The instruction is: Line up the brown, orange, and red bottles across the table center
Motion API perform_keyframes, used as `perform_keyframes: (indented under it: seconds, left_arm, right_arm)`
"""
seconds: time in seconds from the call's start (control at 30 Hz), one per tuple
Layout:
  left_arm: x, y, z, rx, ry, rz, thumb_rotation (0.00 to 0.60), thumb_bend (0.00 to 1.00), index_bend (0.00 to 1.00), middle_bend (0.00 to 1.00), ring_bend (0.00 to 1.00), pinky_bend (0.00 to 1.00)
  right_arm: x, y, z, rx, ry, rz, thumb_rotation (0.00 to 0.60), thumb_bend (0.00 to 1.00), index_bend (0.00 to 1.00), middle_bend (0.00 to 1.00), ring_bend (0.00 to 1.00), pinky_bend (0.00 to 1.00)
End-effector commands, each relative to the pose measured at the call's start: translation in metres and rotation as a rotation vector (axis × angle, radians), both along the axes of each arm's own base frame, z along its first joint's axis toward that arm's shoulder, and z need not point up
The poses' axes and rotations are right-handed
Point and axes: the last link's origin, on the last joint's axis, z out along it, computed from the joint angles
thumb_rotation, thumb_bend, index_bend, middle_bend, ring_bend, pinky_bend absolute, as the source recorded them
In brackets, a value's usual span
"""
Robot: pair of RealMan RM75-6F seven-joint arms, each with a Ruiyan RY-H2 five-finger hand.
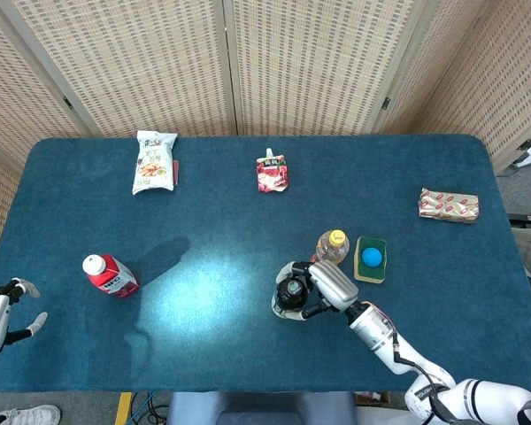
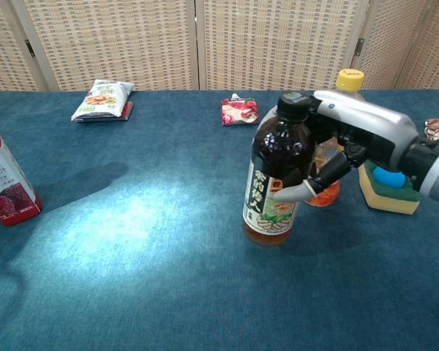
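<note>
Right hand (image 2: 351,142) fingers (image 2: 296,191) wrapped around brown bottle (image 2: 276,183), upright near counter (image 1: 248,354) centre, just left of orange bottle (image 1: 331,247). Red bottle (image 1: 109,274) far left. Left hand (image 1: 2,314) fingers spread, holding nothing.

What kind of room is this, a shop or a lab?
Probably a lab or test room: a blue cloth-covered table ringed by woven folding screens, with scattered groceries, and a robot right hand holding a brown bottle.
</note>
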Motion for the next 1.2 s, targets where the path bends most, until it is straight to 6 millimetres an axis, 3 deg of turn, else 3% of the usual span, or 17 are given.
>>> perform_keyframes:
  seconds: [0.03,0.77,1.2]
  left_arm:
    - [-0.001,0.000,0.002,0.005,-0.002,0.002,0.600,0.23,0.47,0.36,0.45,0.67]
    - [-0.009,0.001,0.020,0.048,-0.021,-0.024,0.600,0.23,0.48,0.36,0.45,0.67]
    - [-0.015,0.003,0.025,0.070,-0.034,-0.005,0.600,0.23,0.49,0.36,0.45,0.67]
  right_arm:
    - [0.008,-0.004,-0.006,0.008,-0.001,0.002,0.600,0.01,0.54,0.59,0.55,0.66]
    - [0.067,-0.048,-0.053,-0.012,-0.002,0.056,0.600,0.01,0.54,0.59,0.55,0.66]
    - [0.068,-0.065,-0.075,-0.022,0.008,0.043,0.600,0.02,0.54,0.59,0.55,0.66]
